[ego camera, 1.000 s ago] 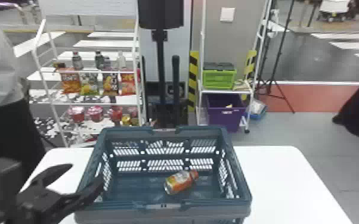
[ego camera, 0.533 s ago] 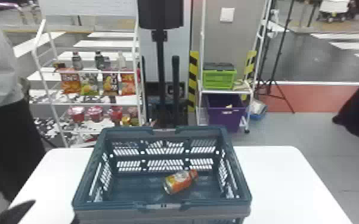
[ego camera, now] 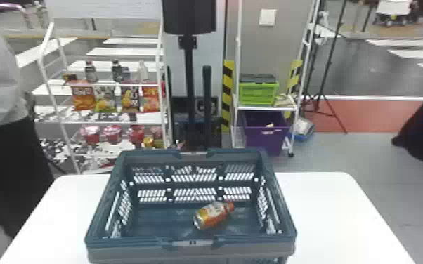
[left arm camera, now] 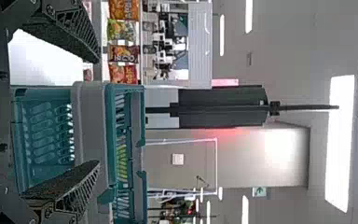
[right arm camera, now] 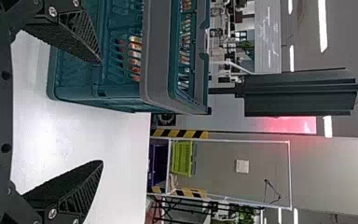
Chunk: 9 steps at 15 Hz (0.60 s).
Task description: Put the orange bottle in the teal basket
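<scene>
Pulled back from the basket point(ego camera: 130, 248), the left gripper point(left arm camera: 98, 112) gapes empty, like the right gripper point(right arm camera: 101, 112); the bottle point(ego camera: 211, 216) lies aslant inside, cap point(ego camera: 229, 206) rightward and away.

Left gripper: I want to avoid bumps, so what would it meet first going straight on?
The left gripper would probably meet the teal basket, seen between its fingertips; how far ahead is unclear.

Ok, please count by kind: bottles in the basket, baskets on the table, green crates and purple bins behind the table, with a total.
Orange bottle, in basket: 1
Teal basket, on table: 1
Green crate: 1
Purple bin: 1
Total: 4
</scene>
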Each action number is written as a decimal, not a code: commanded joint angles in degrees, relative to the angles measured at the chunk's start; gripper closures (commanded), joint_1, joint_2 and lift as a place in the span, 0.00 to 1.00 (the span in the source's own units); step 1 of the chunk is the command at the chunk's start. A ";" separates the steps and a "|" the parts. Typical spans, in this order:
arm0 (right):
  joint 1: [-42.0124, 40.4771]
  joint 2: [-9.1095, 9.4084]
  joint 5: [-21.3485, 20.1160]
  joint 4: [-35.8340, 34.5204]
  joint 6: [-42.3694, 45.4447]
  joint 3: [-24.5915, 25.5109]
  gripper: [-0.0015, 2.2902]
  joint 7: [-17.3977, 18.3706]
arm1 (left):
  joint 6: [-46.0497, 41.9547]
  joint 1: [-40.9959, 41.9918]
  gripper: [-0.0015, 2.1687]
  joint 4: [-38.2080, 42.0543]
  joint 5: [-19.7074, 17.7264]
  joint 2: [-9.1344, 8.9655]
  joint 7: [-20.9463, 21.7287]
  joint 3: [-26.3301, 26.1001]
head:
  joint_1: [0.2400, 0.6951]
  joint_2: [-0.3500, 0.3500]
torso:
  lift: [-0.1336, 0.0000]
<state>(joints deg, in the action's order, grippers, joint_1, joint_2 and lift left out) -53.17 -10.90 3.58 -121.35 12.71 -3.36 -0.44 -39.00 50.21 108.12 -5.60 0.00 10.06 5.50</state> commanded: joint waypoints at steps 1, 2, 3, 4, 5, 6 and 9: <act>-0.36 0.09 -0.24 -0.20 0.51 -0.15 0.06 0.00 | -2.00 -0.02 0.06 -1.16 0.32 -0.15 -0.74 -1.37 | 0.57 0.50 | 1.00; -0.53 0.18 -0.41 -0.38 0.51 -0.24 0.06 0.00 | -2.00 -0.02 0.06 -1.33 0.41 -0.15 -0.74 -1.54 | 0.57 0.50 | 1.00; -0.62 0.26 -0.50 -0.55 0.51 -0.24 0.06 0.00 | -2.00 -0.02 0.06 -1.42 0.59 -0.15 -0.83 -2.25 | 0.57 0.50 | 1.00; -0.71 0.35 -0.50 -0.55 0.51 -0.24 0.06 0.00 | -2.00 -0.02 0.06 -1.42 0.85 -0.15 -1.44 -2.34 | 0.57 0.50 | 1.00; -0.71 0.44 -0.50 -0.55 0.51 -0.24 0.06 0.00 | -1.82 -0.02 0.06 -1.42 0.76 -0.15 -1.62 -2.60 | 0.57 0.50 | 1.00; -0.71 0.44 -0.59 -0.55 0.51 -0.33 0.06 0.00 | -1.82 -0.11 0.06 -1.42 0.85 -0.15 -2.15 -2.78 | 0.57 0.50 | 1.00; -0.71 0.53 -0.68 -0.82 0.51 -0.50 0.06 0.00 | -0.42 -0.37 0.06 -1.42 0.94 -0.15 -2.32 -3.48 | 0.57 0.50 | 1.00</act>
<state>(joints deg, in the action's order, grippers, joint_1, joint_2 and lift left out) -53.88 -10.39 2.97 -122.03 13.22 -3.78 -0.44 -40.00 49.96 106.70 -4.67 0.00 7.73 2.54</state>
